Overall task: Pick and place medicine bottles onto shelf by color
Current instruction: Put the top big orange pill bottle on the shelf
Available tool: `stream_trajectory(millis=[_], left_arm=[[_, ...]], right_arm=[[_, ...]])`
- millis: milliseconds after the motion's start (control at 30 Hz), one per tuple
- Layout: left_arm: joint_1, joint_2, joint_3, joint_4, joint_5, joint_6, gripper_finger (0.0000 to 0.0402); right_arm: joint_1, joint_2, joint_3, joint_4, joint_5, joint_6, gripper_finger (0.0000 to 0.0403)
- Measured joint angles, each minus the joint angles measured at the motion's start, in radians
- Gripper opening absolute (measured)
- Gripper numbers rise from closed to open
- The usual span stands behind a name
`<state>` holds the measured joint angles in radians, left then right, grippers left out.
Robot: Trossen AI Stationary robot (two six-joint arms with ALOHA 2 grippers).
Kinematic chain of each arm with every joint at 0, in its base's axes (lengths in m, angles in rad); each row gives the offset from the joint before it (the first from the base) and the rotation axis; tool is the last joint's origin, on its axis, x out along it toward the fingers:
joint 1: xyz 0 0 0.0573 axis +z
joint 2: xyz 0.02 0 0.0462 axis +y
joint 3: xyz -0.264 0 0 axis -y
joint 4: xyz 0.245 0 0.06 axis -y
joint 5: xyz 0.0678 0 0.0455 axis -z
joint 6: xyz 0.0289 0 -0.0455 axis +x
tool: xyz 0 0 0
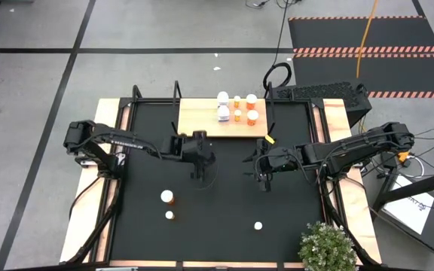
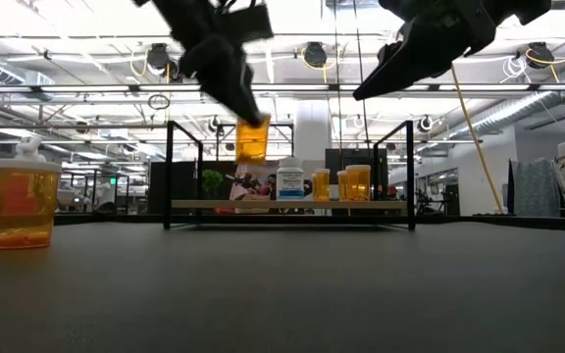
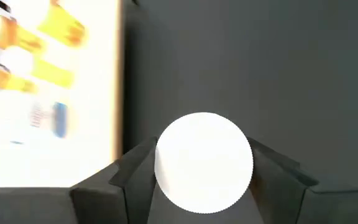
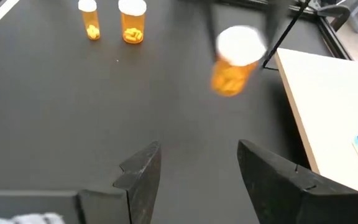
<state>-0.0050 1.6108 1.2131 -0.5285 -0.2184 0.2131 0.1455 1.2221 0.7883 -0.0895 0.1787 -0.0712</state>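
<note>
My left gripper [image 1: 200, 172] hangs over the middle of the black table, shut on an orange medicine bottle [image 2: 252, 138] with a white cap [image 3: 204, 162]. The bottle is in the air in front of the shelf [image 1: 202, 120]. The shelf, a light-wood board at the table's far edge, carries several white and orange bottles [image 1: 237, 109] standing upright. Three more orange bottles stand on the table near its front: two at the left [image 1: 168, 197] [image 1: 169, 215] and one at the right [image 1: 258, 225]. My right gripper [image 4: 197, 168] waits open to the right of the left one, nothing between its fingers. My left gripper pinches the bottle between its two fingers at the top end, one finger on each side just below the cap's rim [image 3: 160, 180]. The fingers [image 2: 226, 74] slant down from above. The bottle hangs below them, slightly tilted and lifted clear of the table.
Thin black uprights [image 2: 170, 172] stand at the shelf's ends. A potted plant [image 1: 326, 245] sits at the table's near right corner. Pale wooden strips [image 1: 89, 218] run along the table's sides. Bare black table lies between the grippers and the shelf.
</note>
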Motion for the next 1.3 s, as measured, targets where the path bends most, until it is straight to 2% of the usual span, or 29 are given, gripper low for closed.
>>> stream_trajectory(millis=[267,500,667,933,1167,1300], left_arm=[[0.171,0.000,0.201,-0.121,0.001,0.160,0.0223],[0.333,0.000,0.282,-0.125,0.060,0.250,0.0213],[0.433,0.000,0.301,-0.121,0.114,0.280,0.0223],[0.554,0.006,0.302,-0.082,0.247,0.304,0.0212],[0.626,0.036,0.302,-0.040,0.340,0.303,0.0218],[0.654,0.095,0.302,-0.015,0.346,0.302,0.0213]], right_arm=[[0.000,0.000,0.000,0.001,0.001,-0.075,0.0205],[0.000,0.000,0.000,-0.004,0.002,-0.083,0.0205],[0.000,0.000,0.000,-0.006,0.002,-0.081,0.0205],[-0.021,0.000,0.000,-0.006,0.003,-0.081,0.0205],[-0.042,0.000,0.000,-0.006,0.003,-0.080,0.0205],[-0.042,0.000,-0.001,-0.005,0.003,-0.081,0.0205]])
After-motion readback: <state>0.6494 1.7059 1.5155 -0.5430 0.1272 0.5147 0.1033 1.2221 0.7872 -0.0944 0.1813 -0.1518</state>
